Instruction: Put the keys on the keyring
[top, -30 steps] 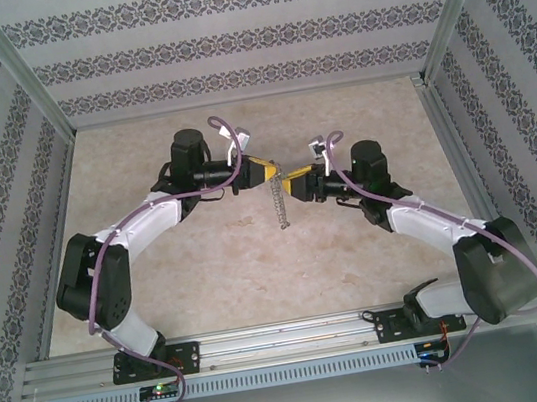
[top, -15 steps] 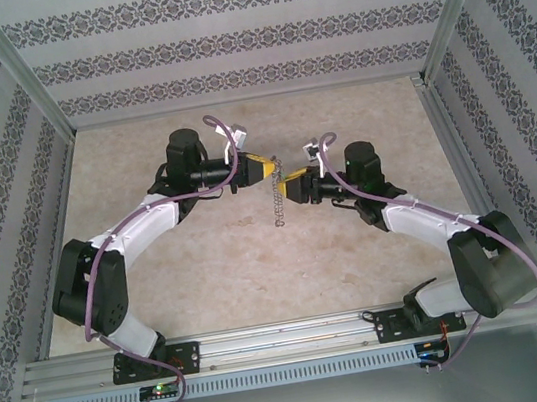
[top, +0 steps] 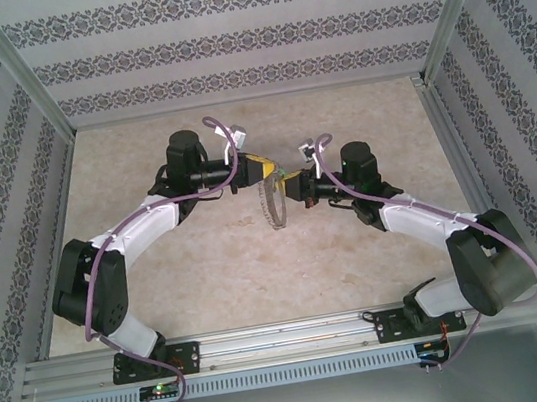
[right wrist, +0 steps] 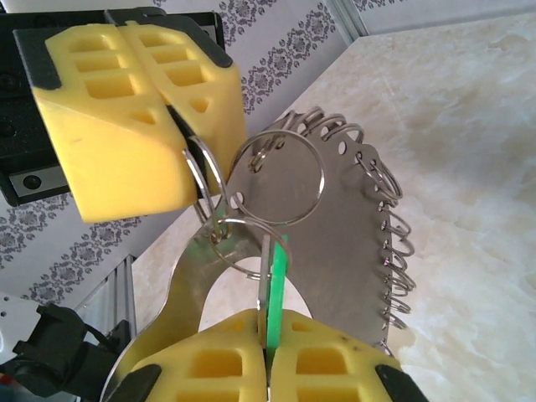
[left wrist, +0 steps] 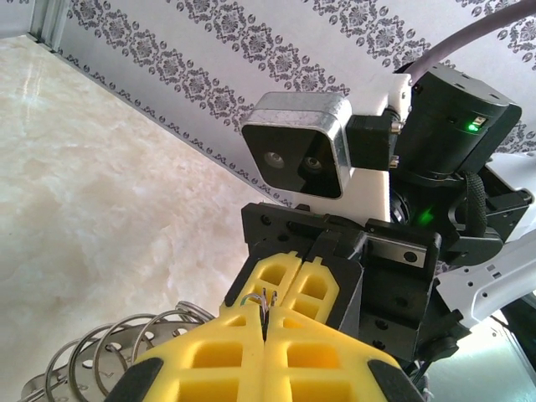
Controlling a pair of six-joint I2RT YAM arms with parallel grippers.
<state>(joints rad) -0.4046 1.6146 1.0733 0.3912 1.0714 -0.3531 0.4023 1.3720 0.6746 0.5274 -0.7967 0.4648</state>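
Between the right gripper's [right wrist: 268, 331] tightly closed fingers, edge-on, sits the green key [right wrist: 277, 276], just below a split ring on the keyring's [right wrist: 335, 218] rim. Beside the keyring, the left gripper [right wrist: 177, 117] pinches another ring, jaws fully together, above the table [top: 207, 261].

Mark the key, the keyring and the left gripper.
key [right wrist: 275, 289], right wrist view, green head's edge.
keyring [right wrist: 343, 234], right wrist view, flat metal face.
left gripper [right wrist: 177, 117], right wrist view, seam between fingertips.
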